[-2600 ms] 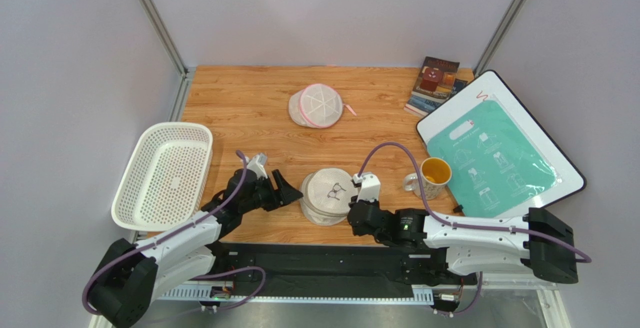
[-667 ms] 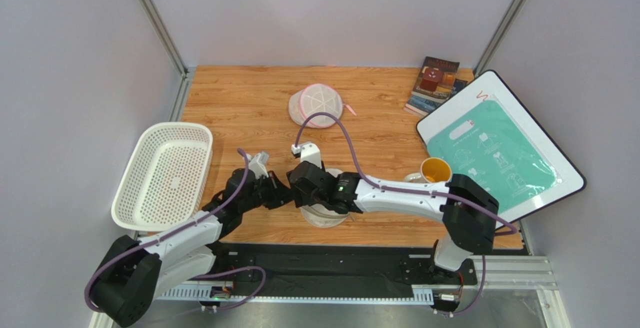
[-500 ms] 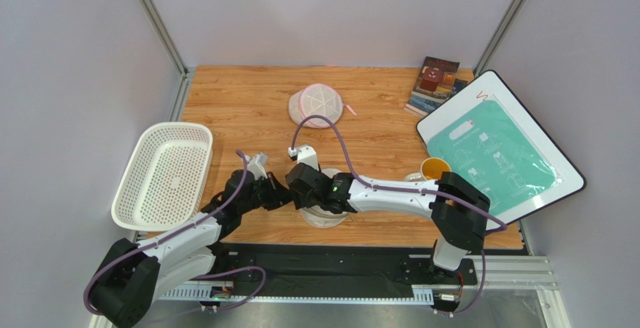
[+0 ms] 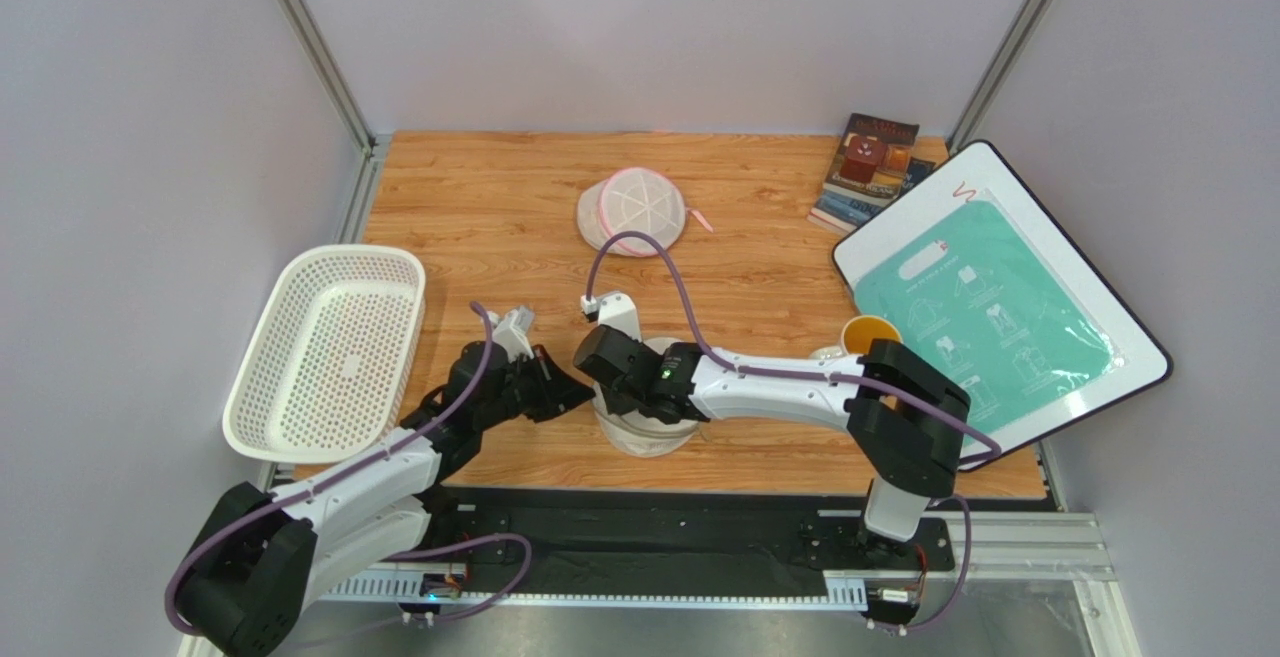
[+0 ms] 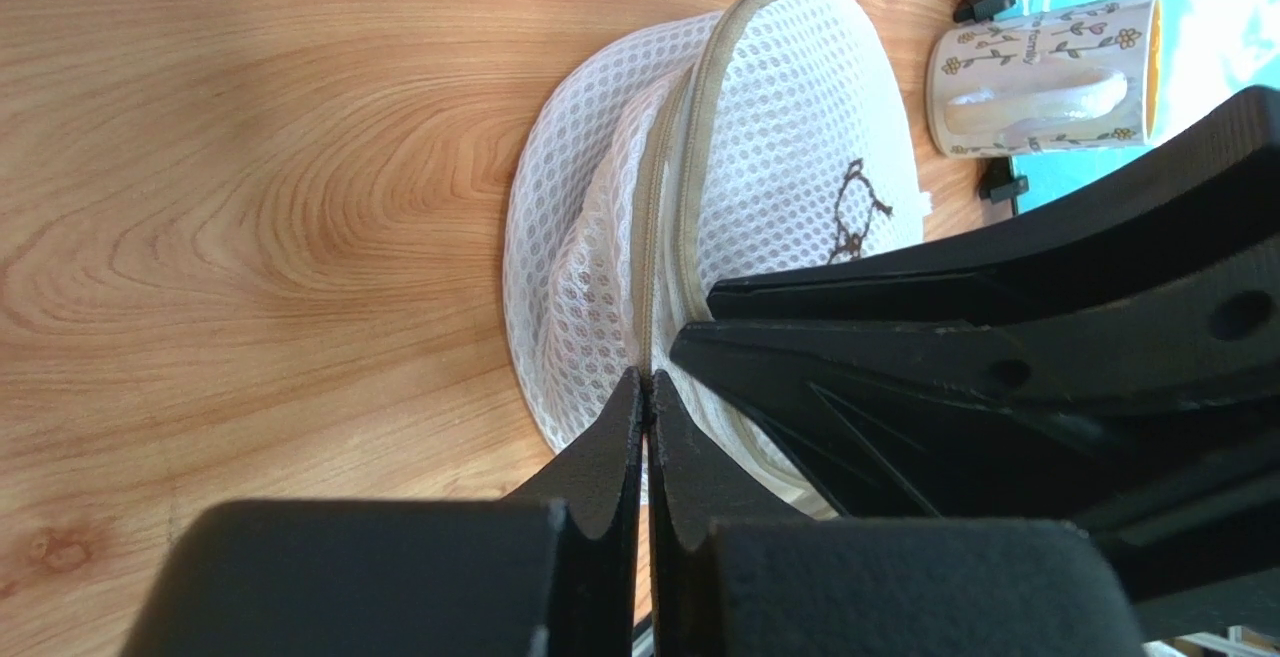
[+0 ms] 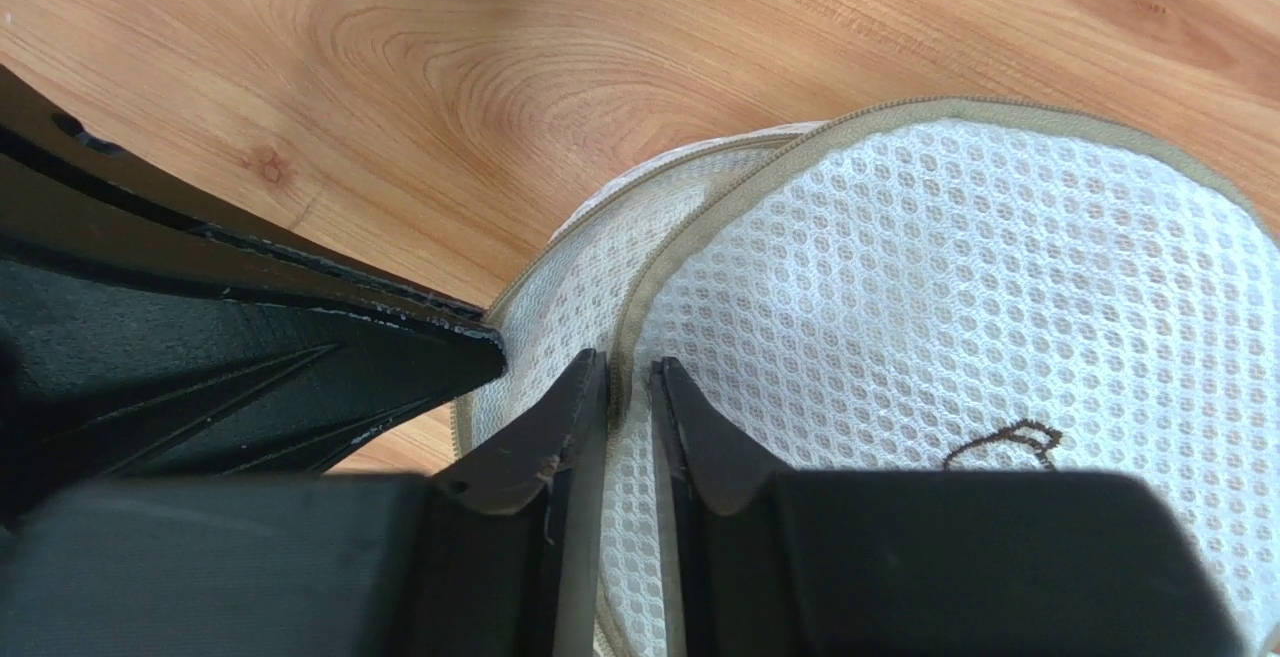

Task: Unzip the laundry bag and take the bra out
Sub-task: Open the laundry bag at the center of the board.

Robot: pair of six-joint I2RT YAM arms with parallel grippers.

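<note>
Two grippers meet at one spot on the laundry bag, which sits on the table at about 6 o'clock, close to the near edge and between the arm bases. The left gripper is fully closed, its tips nipping the mesh at the bag's rim right beside the zip, on the bag's 9-to-10 o'clock side in the overhead view. I read it as an anchor, since a soft pouch would slide or bunch if the zip were tugged with nothing pinning it.

The right gripper reaches in from 3 o'clock across the top of the bag. Its fingers stand a narrow slit apart with the beige zip band running up between them. Whether the pads already press on the band I cannot tell, and no zip pull shows in any view. Setting it just beside the left tips looks deliberate, as holding and pulling close together keeps the mesh taut there.

The bag lies dome up, with the small dark pictogram on its upper face. Being round, it has no long axis. What matters is the ring of the zip, which lies roughly level around the rim, so any pull would likely have to follow that curve rather than a straight line. Where the zip shows, it looks closed.

No part of the bra is visible, only white mesh, so I take it to be inside. A mug stands near the bag, at its 2 o'clock
</note>
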